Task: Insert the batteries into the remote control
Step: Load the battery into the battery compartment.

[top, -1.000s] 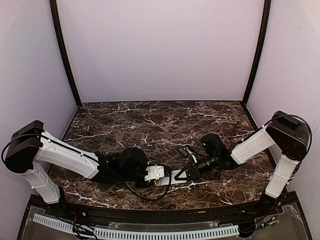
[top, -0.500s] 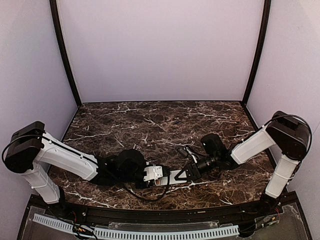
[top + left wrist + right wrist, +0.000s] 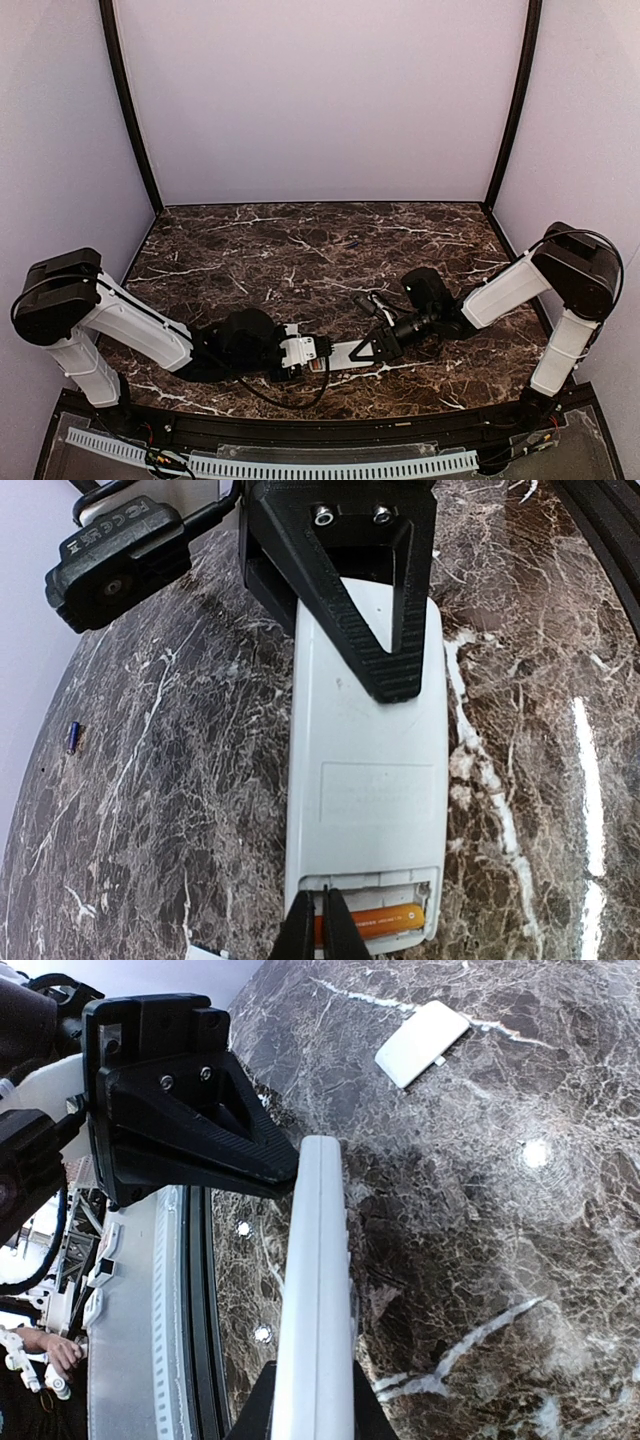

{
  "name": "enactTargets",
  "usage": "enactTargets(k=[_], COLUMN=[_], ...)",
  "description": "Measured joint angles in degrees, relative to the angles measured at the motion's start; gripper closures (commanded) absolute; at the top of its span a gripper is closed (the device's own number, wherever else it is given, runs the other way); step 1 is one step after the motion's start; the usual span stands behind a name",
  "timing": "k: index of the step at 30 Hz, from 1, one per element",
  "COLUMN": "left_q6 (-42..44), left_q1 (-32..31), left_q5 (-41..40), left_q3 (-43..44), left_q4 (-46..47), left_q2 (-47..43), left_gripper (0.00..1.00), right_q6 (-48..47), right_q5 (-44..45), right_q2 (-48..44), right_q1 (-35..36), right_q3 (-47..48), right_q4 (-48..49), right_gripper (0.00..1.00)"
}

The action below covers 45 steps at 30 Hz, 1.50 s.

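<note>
Your right gripper (image 3: 312, 1405) is clamped on the slim white plastic remote control (image 3: 365, 780), back-up near the desk's (image 3: 250, 250) 6 o'clock edge. Your left gripper (image 3: 318, 932) is pinched closed at the open compartment, where the orange-copper cylinder battery (image 3: 385, 918) sits. The dark blue cylinder battery (image 3: 73, 737) is loose, well apart toward 12 o'clock.

Overhead view first: soft, even light from above and no hard shadows. The walls (image 3: 320, 100) glow pale lilac and the dark table (image 3: 300, 250) carries only a faint sheen. It is sharp enough, though small things stay tiny. Left wrist view: long white glare streaks run down the marble's right side. The remote (image 3: 365, 780) is bright, close to washed out. The frame bows at its edges and the very bottom is out of focus. Right wrist view: round lamp reflections dot the stone, a dark shadow lies beside the remote, and its near end blurs against the lens.
</note>
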Motion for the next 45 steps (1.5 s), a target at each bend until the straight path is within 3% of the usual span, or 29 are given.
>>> enactTargets(k=[11, 22, 45], left_q6=[1.29, 1.55, 1.38], left_q1=[-0.09, -0.37, -0.37], left_q5=[-1.46, -3.65, -5.31], left_q3=[-3.43, -4.17, -1.97], left_q4=[10.12, 6.99, 3.17], left_q2=[2.56, -0.26, 0.98], left_gripper=[0.88, 0.79, 0.89], right_q6=[0.33, 0.22, 0.72], right_q5=[-0.2, -0.17, -0.2], right_q2=[0.0, 0.0, -0.04], right_q1=[-0.11, -0.11, -0.96], right_q3=[0.0, 0.0, 0.0], right_q4=[-0.28, -0.31, -0.68], right_gripper=[1.0, 1.0, 1.0])
